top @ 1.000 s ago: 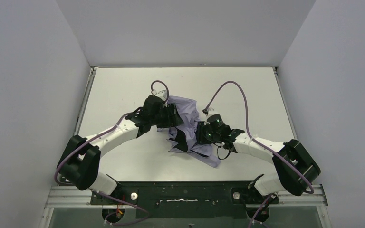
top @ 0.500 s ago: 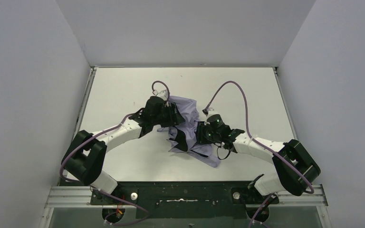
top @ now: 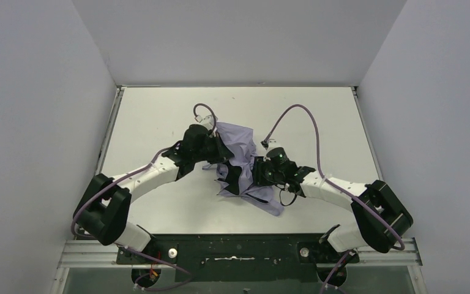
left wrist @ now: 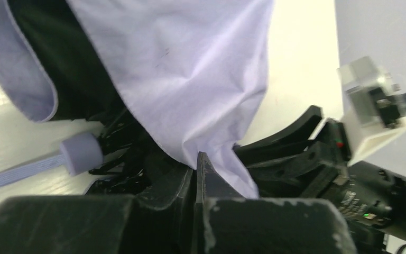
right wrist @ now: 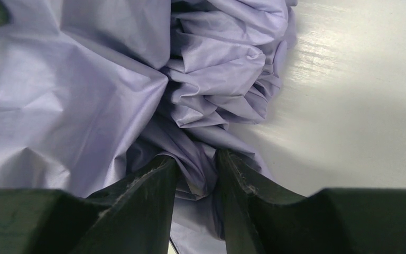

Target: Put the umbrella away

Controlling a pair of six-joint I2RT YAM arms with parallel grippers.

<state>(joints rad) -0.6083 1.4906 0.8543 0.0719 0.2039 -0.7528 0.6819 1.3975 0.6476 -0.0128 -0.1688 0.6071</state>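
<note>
The umbrella (top: 240,144) lies half collapsed in the middle of the table, lavender canopy crumpled with black inner folds showing. My left gripper (top: 223,152) is at its left side. In the left wrist view the gripper (left wrist: 197,159) is shut, pinching the edge of the lavender fabric (left wrist: 190,69). A lavender round end piece (left wrist: 80,153) with a strap lies on the table beside black ribs. My right gripper (top: 259,174) is at the umbrella's right side, and its fingers (right wrist: 196,164) are partly open around a bunched fold of canopy (right wrist: 211,90).
The white table (top: 159,110) is walled by grey panels on three sides. The right arm's wrist and its white camera mount (left wrist: 372,114) sit close behind the fabric in the left wrist view. Purple cables arc above both wrists.
My left gripper has closed on the canopy edge and its arm has shifted slightly. The right gripper and the umbrella have hardly moved.
</note>
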